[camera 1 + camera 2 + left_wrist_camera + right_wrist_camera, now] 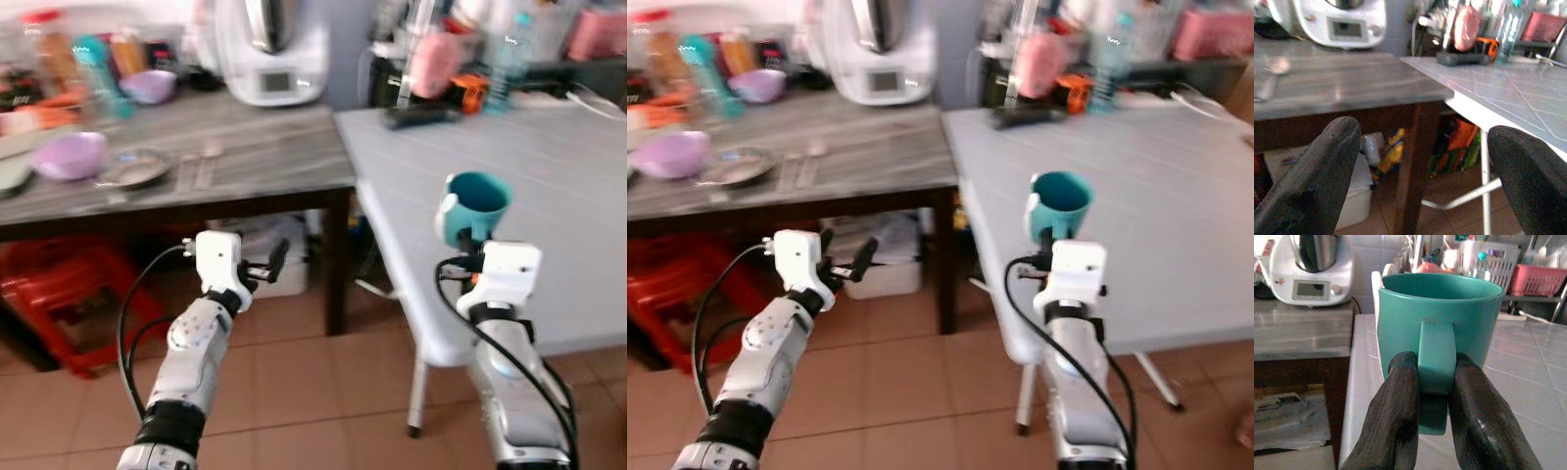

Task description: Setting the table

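— Teal and glossy: a round ceramic mug [1442, 333], pinched by its flat handle between the two black fingers [1393, 421] of the right gripper [468, 238]. Held upright, mouth up, handle turned back toward the wrist.

— And where, against the tables?

— Carried over the near-left corner of the pale grey tiled table [549, 186], just inside its rounded front edge. Not touching the top, but held above it. Bare tabletop stretched ahead and to the right of the mug, but probably a carry left, off the grey table and toward the wooden one.

— The other arm?

— Left gripper [263, 269] held in front of the dark wooden table [265, 157], a little above the height of its top, fingers [1312, 181] spread wide and holding nothing. Well apart from the mug, so clearly the right arm's job.

— Anything left to fetch?

— Likely. Toward the wooden table's left end: a lilac plastic bowl [69, 155], a metal plate [134, 168], cutlery [196, 168] beside it.
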`<state>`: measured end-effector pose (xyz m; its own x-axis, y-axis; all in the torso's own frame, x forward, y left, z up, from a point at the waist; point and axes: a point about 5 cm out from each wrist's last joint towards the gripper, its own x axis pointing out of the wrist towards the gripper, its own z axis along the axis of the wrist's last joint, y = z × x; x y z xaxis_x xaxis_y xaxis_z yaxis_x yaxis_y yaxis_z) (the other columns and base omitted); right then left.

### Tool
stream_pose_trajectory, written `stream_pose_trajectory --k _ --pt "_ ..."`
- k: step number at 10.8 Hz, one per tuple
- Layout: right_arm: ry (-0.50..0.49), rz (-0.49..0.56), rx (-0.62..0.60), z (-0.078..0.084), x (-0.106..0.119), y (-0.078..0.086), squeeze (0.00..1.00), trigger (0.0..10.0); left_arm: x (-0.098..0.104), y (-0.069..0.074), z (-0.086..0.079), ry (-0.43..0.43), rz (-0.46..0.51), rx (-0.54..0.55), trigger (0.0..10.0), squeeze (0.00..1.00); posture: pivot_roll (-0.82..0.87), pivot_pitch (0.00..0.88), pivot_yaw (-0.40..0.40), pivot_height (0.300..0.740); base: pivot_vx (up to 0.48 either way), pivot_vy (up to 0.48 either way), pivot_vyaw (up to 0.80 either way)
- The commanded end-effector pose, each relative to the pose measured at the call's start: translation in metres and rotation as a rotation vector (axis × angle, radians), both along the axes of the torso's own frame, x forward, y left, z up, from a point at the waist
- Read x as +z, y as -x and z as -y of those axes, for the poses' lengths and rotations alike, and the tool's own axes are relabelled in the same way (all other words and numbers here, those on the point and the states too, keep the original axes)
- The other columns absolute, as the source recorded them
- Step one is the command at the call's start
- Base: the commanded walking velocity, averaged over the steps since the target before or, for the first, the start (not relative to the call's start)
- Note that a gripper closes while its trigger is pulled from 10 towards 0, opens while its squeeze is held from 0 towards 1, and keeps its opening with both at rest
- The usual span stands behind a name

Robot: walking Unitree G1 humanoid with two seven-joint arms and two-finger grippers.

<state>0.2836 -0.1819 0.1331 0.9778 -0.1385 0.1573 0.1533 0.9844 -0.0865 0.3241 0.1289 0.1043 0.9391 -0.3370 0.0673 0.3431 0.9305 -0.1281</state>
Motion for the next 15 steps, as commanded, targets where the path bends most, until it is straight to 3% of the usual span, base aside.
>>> stream_pose_trajectory --k 1,8,13,15 --pt "-0.007 0.029 0.015 -0.007 0.006 -0.001 0.00 10.0 0.002 -0.001 -0.009 -0.006 0.008 0.030 10.0 0.00 0.00 0.000 0.051 0.740 0.000 0.390 0.00" --pt "0.009 0.027 0.021 -0.007 0.006 0.000 0.00 10.0 -0.003 0.000 -0.017 -0.065 0.010 0.111 10.0 0.00 0.00 0.000 0.051 0.740 0.000 0.378 0.00" --pt "0.015 0.027 0.002 -0.006 0.004 0.001 0.00 10.0 -0.002 -0.002 -0.018 -0.091 0.015 0.098 10.0 0.00 0.00 0.000 0.065 0.740 0.000 0.407 0.65" --pt "0.022 0.026 -0.008 -0.003 0.004 0.001 0.00 10.0 0.002 -0.001 -0.019 -0.092 0.054 0.104 10.0 0.00 0.00 0.000 0.063 0.740 0.000 0.000 0.00"
